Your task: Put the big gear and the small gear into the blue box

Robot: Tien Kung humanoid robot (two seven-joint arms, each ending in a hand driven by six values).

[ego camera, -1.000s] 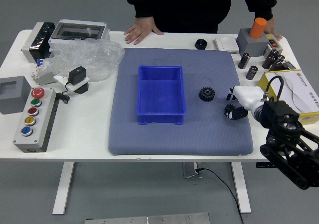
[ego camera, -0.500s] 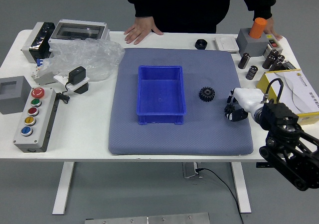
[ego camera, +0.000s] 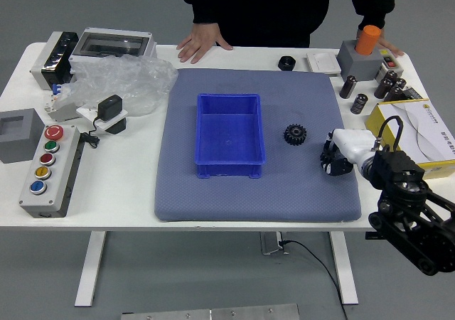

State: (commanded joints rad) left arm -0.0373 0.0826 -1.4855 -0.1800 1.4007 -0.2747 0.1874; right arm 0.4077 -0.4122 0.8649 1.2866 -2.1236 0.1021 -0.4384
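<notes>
My right hand (ego camera: 348, 148), white-backed, reaches in from the right over the right part of the blue-grey mat (ego camera: 213, 201). A dark shape lies at its front end; whether that is a gear or only the hand itself, I cannot tell. One black toothed gear (ego camera: 295, 134) lies flat on the mat, between the hand and the blue box (ego camera: 229, 136). No gear shows inside the open box. A second gear cannot be made out clearly. My left hand is not in view.
A person stands at the far side, one hand (ego camera: 202, 41) flat on the table edge, the other behind a grey block (ego camera: 357, 62). Several black cylinders and a yellow box (ego camera: 419, 131) stand right; a button panel (ego camera: 53, 174) and plastic wrap (ego camera: 124, 82) lie left.
My right hand has shifted slightly and its dark front end looks more compact, covering more of the dark shape there. The visible gear and the box have not moved.
</notes>
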